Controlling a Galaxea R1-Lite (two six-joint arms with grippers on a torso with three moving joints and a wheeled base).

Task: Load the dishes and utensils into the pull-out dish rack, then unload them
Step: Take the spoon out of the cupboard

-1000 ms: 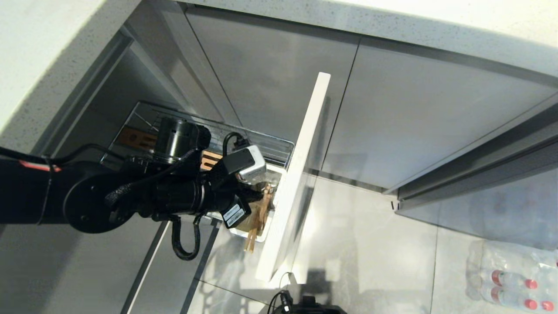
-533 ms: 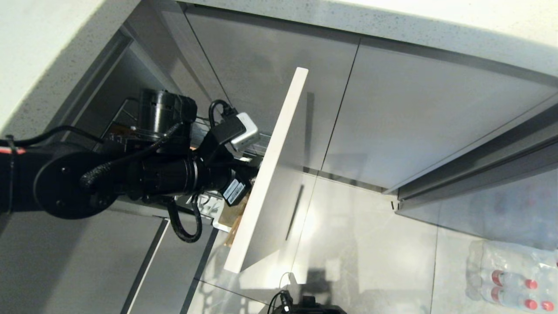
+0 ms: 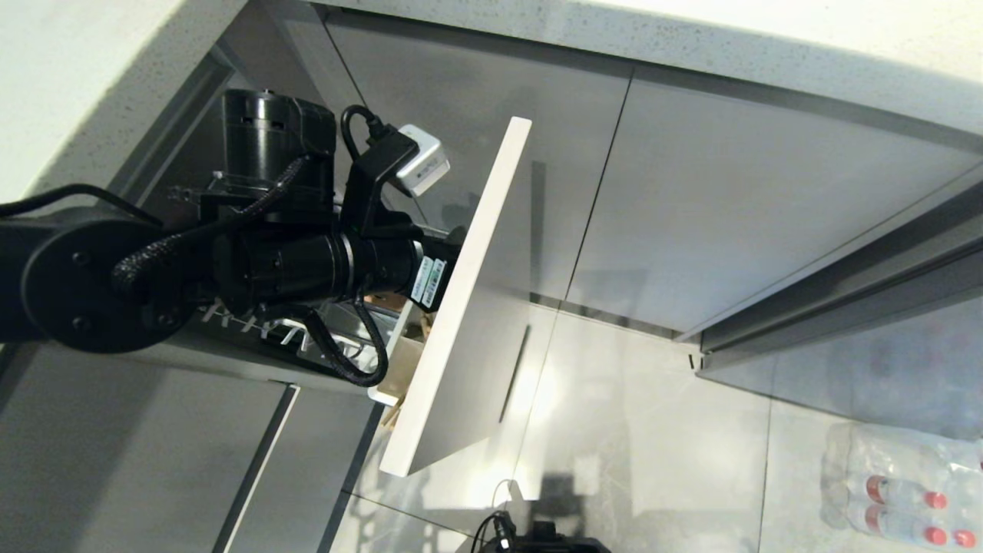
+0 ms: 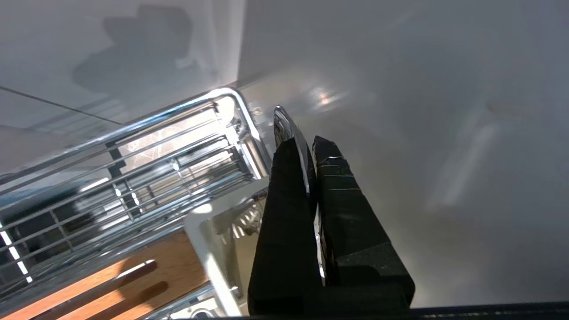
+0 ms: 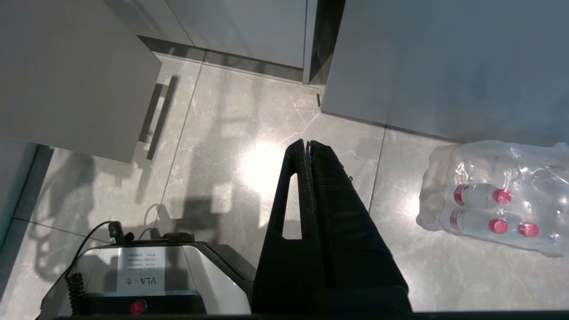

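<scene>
Your left gripper [image 4: 306,146] is sitting behind the front panel [image 3: 461,307] of the dish rack [image 4: 146,169], jaws pressed together on a spoon [image 4: 289,129]. The utensil cup [image 3: 399,361] is standing just behind the panel, inside the rack. To the right, bottled water [image 3: 898,491] is lying on the floor [image 3: 653,430]. Your right gripper [image 5: 309,146] is hanging above that floor.

Chrome wire pull-out dish rack [image 4: 146,178] with pale flat front panel [image 3: 461,307] is sitting partly extended. Slim silver metal spoon [image 4: 289,133] is standing pinched upright; chopstick ends [image 3: 393,415] are poking below the panel.
</scene>
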